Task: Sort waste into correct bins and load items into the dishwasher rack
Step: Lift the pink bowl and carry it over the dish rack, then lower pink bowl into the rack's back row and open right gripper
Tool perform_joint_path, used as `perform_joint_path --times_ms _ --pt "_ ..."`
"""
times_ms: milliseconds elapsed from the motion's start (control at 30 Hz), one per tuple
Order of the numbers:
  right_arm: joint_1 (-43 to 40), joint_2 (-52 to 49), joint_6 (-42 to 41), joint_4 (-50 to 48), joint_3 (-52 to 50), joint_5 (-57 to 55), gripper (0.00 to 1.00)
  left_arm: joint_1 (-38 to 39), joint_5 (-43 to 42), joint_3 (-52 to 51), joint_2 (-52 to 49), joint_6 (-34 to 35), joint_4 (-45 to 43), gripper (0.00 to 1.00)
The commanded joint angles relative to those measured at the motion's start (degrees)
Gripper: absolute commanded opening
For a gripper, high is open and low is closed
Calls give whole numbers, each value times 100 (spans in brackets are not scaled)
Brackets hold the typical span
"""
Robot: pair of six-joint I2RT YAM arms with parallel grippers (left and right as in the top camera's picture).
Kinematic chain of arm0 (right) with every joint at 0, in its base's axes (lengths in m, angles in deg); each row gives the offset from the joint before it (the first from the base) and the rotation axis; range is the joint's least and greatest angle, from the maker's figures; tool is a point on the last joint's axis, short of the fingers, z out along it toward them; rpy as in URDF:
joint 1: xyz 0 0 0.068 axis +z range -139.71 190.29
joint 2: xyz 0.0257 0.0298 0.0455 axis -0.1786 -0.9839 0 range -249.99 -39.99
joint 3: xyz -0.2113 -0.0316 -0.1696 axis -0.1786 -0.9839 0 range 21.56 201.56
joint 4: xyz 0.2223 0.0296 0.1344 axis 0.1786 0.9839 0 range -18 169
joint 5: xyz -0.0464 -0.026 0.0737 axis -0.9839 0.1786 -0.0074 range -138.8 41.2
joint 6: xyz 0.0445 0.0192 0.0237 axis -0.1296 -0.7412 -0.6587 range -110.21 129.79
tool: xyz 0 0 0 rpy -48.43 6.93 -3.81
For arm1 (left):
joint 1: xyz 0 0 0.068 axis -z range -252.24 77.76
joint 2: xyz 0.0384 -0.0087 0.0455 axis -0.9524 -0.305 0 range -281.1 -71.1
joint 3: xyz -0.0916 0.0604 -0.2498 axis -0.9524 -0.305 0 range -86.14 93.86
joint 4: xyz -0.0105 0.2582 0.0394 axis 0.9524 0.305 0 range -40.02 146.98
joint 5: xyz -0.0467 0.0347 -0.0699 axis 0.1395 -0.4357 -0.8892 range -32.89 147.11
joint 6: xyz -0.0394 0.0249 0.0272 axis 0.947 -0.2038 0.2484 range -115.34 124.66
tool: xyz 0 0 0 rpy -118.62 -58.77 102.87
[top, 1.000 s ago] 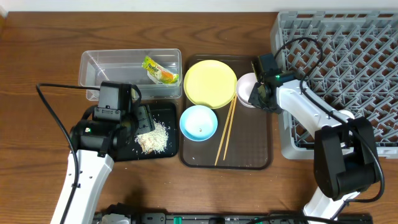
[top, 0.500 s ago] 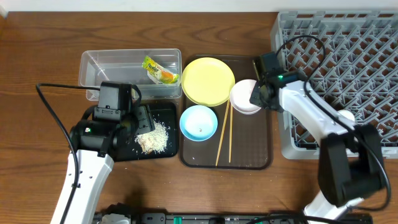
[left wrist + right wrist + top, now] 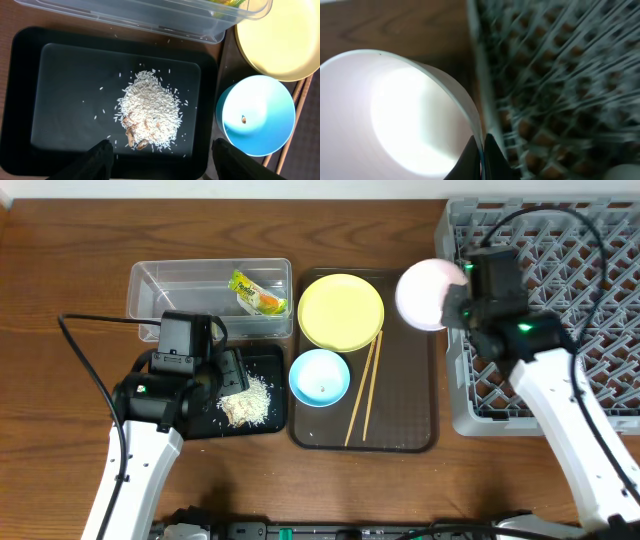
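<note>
The brown tray (image 3: pixel 400 415) lies in the middle of the bench (image 3: pixel 60 260). Just left of the tray's near half, the left tool (image 3: pixel 162 151) hangs over a shallow black tub (image 3: pixel 65 85). Its fingers are spread well apart and hold nothing. A pile of rice scraps (image 3: pixel 150 110) lies on the tub's floor, toward the side facing the tray, with loose grains scattered around it.

On the tray's left side stands the light blue bowl (image 3: pixel 320 377), upright, with a small speck inside. A pair of wooden chopsticks (image 3: pixel 362 395) lies just to its right, slanting from the tray's near middle toward the far right. Their far ends are close against the rim of the round yellow plate (image 3: pixel 340 312), which fills the tray's far left corner.

Left of that corner, beyond the black tub, sits the clear tub (image 3: pixel 180 285). The green, yellow and orange wrapper (image 3: pixel 258 293) lies in the end nearest the tray.

Over the tray's far right corner, the right tool (image 3: pixel 481 155) is clamped on the rim of the pinkish-white bowl (image 3: pixel 425 295), one finger inside the wall and one outside. The bowl is tipped on edge and is held in the air just left of the left wall of the grey rack (image 3: pixel 570 260), which stands to the right of the tray.
</note>
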Motion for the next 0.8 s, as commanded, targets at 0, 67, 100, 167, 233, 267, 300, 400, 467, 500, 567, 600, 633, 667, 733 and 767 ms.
perform_joint_path --times_ms 0,67,100,167,233,267,300,400,467,500,567,600,633,667,733,767 --pt "-234 219 887 -50 -2 -323 1 -28 68 39 -26 13 13 66" --pt "-369 258 1058 -96 -2 -389 1 -28 66 39 -26 13 2 67" --pt "-435 262 1193 -146 -2 -476 1 -28 66 39 -26 13 2 66" --pt "-544 262 1491 -286 -2 -699 1 -28 66 39 -26 13 2 66" --pt "-614 262 1751 -474 -2 -931 1 -28 66 39 -26 13 2 66" --pt "-640 262 1961 -610 -2 -1084 1 -28 66 39 -26 13 2 66" --pt "-654 262 2142 -717 -2 -1213 1 -28 66 39 -26 13 2 66" --pt "-654 260 2855 -1117 -2 -1709 1 -28 68 39 -26 11 -2 67" --pt "-654 251 3488 -1451 -4 -2052 1 -28 68 39 -26 13 -4 67" --pt "-654 240 3738 -1591 -4 -2212 1 -28 68 39 -26 13 -9 66" --pt "-654 201 4304 -1893 -4 -2568 1 -28 66 39 -26 13 -17 67" --pt "-667 184 4559 -2024 -4 -2708 1 -28 66 39 -26 13 -22 66" --pt "-686 149 4787 -2159 -4 -2787 1 -28 66 39 -26 13 -28 67" --pt "-708 127 4894 -2229 -4 -2837 1 -28 66 39 -26 13 -37 67" --pt "-785 55 5139 -2369 -4 -2852 1 -28 66 39 -26 13 -42 66" --pt "-826 24 5215 -2435 -4 -2855 1 -28 66 39 -26 13 -42 66"
